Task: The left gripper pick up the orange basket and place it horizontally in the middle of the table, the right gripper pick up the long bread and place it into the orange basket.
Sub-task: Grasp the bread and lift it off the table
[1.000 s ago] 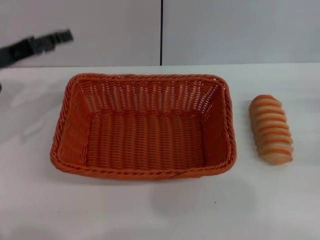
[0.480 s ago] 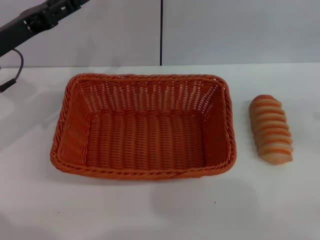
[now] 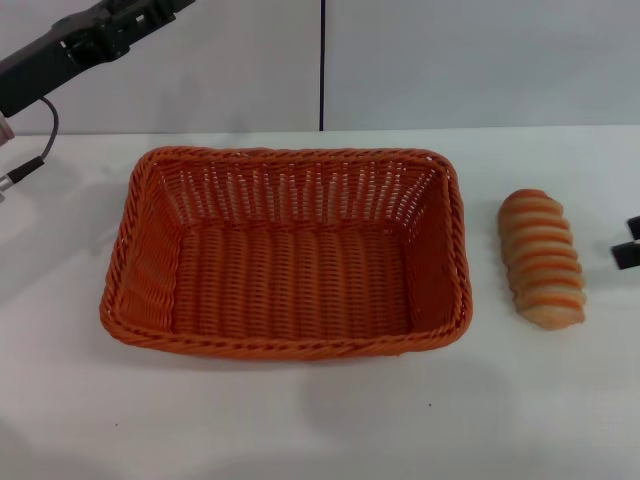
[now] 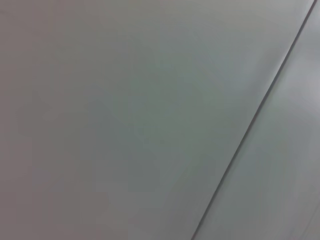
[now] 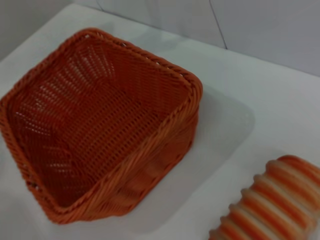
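The orange basket (image 3: 285, 250) lies horizontally in the middle of the white table (image 3: 320, 420), empty; the right wrist view shows it too (image 5: 100, 120). The long bread (image 3: 542, 258), tan with orange-brown ridges, rests on the table to the basket's right, a small gap between them, and also shows in the right wrist view (image 5: 272, 205). My right gripper (image 3: 630, 243) pokes in at the right edge, just right of the bread and apart from it, two black tips with a gap between them. My left gripper (image 3: 130, 18) is raised high at the far left, away from the basket.
A grey wall with a dark vertical seam (image 3: 322, 65) stands behind the table. The left wrist view shows only that wall (image 4: 125, 110) and seam. A cable (image 3: 30, 160) hangs from the left arm over the table's far left.
The left arm has lifted up and away at the far left. The right gripper's tips have come into view at the right edge beside the bread. Basket and bread have not moved.
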